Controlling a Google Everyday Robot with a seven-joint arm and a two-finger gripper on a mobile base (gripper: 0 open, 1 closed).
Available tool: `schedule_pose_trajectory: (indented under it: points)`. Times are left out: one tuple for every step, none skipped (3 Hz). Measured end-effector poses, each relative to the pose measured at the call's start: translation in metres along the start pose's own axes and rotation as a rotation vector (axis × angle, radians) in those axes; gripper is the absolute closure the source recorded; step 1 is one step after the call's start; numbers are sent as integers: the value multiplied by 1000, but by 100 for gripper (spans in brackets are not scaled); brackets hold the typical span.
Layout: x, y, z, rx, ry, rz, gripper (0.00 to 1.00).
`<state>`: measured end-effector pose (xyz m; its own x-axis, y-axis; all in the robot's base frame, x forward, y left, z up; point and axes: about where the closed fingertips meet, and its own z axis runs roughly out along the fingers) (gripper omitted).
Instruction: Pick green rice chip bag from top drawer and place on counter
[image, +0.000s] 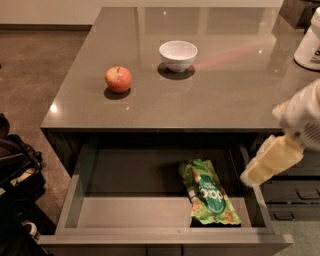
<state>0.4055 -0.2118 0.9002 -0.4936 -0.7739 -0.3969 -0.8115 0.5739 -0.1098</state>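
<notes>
The crinkled bright green foil rice chip bag lies flat on the smooth grey floor of the wide, shallow top drawer, which stands pulled out. The bag sits toward 4 o'clock in it, near the right wall. The robot's pale cream gripper hangs at 2 o'clock of the bag, clear of it; how wide the claw stands I cannot tell. On the glossy grey-brown counter, a red apple sits at 8 o'clock of a small white bowl.

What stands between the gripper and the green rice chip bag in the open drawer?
Nothing visible. The gripper hangs at the top drawer's right side, and the green rice chip bag lies uncovered left of it.
</notes>
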Motion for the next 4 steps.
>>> schedule_pose_trajectory:
  points:
    - [18,29,56,-36,-53,193,0]
    - [35,38,81,-40,-37,220,0]
    - [37,43,87,-27,-49,256,0]
    - [39,52,112,-41,-87,305,0]
